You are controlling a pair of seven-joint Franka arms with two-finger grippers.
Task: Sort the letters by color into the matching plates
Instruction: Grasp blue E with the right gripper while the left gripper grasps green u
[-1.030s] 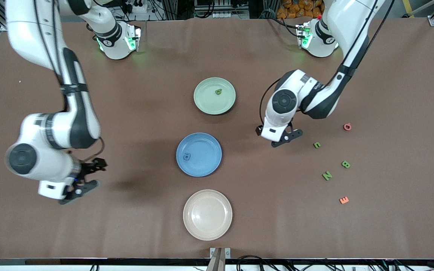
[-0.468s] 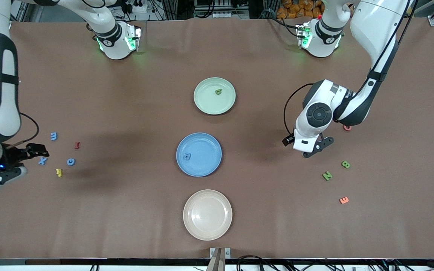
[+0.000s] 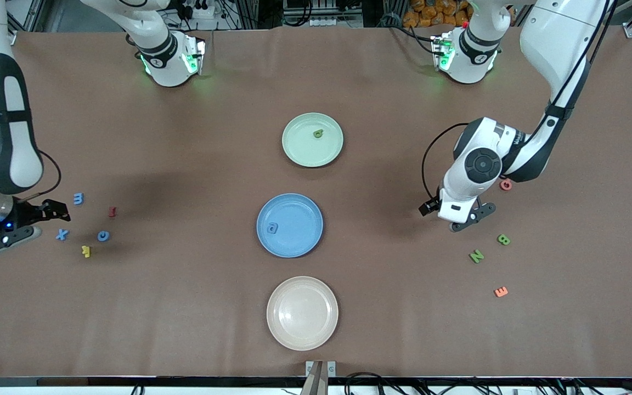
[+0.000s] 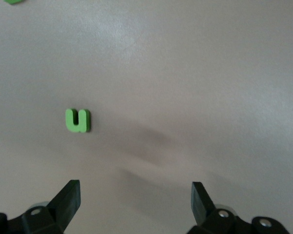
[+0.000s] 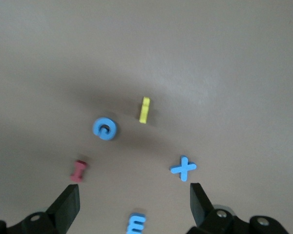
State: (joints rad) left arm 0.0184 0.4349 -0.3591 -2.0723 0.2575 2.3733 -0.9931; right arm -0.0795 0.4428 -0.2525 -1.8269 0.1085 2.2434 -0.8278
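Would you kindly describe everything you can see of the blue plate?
The blue plate is round and shallow with a raised rim and a matte finish. It lies flat on the brown table, the middle of three plates in a row: the pale green plate lies farther from the front camera, the beige plate nearer. One small blue letter rests inside it, off-centre toward the right arm's end. Neither tool touches it.
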